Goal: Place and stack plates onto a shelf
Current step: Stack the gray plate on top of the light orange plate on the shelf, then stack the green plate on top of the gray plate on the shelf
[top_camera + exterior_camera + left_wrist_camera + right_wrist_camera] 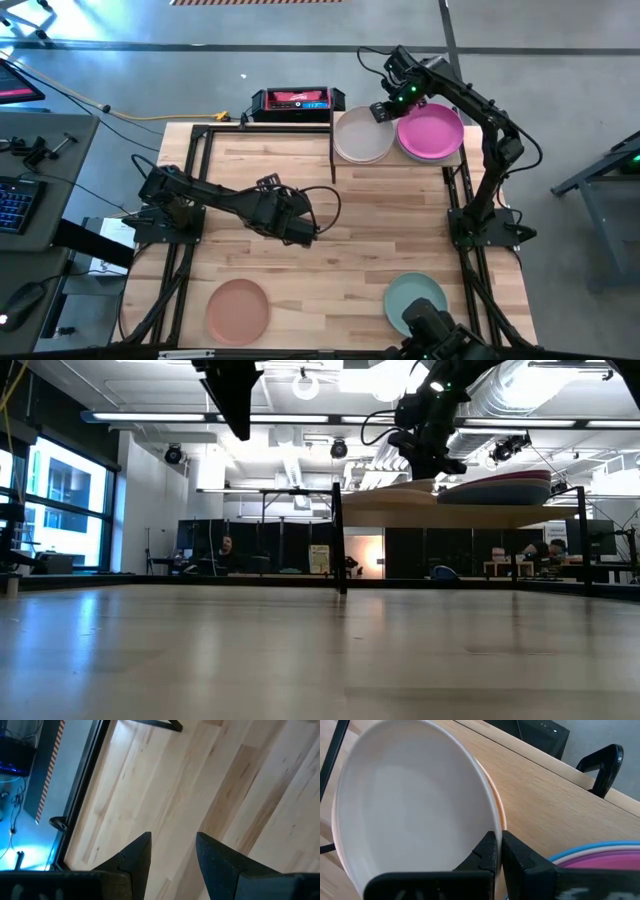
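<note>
The shelf stands at the table's far right. Its left half carries a cream plate lying on a peach plate whose rim peeks out beneath. On its right half a magenta plate tops a stack with a blue rim under it. My right gripper hangs between the two piles, shut on the cream plate. A terracotta plate and a teal green plate lie flat near the table's near edge. My left gripper hovers open over bare wood at mid-table, touching nothing. My right gripper pinches the cream plate's rim between its two fingers, on the side facing the magenta stack. The fingers come from above, slanting down. In the low view the plate tilts up toward the gripper, its opposite edge low over the shelf.
Black frame rails run along the table's left and right sides, and a black post stands at the shelf's left end. A red-and-black box sits beyond the far edge. Bare wood spreads between the shelf and the near plates.
</note>
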You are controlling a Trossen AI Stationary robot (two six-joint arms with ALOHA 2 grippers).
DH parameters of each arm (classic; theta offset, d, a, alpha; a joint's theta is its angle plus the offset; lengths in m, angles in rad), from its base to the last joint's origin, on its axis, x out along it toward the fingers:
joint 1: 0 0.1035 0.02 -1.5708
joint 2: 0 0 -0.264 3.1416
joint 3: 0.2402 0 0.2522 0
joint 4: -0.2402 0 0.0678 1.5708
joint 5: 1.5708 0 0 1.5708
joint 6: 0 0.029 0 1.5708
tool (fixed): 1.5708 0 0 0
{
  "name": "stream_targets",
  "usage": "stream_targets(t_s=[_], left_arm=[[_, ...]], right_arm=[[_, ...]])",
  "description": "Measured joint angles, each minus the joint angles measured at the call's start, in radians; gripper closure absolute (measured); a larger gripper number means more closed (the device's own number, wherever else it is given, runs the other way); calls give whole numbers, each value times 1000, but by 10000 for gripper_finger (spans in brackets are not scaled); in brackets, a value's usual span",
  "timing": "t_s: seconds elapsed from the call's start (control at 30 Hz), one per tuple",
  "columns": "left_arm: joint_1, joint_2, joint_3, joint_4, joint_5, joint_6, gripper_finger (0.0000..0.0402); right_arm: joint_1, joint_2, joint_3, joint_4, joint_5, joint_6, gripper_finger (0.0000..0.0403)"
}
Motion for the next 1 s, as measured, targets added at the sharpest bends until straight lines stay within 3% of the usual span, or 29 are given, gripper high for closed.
stream_targets(t_s=[0.3, 0.67, 1.0], left_arm=[[7, 0, 0, 0, 6, 16, 257], [7, 0, 0, 0, 8, 15, 257], [7, 0, 0, 0, 38, 15, 257]], right_arm=[[0, 0, 0, -14, -38, 8, 397], [-1, 0, 0, -26, -28, 29, 309], [-3, -33, 0, -57, -79, 45, 305]])
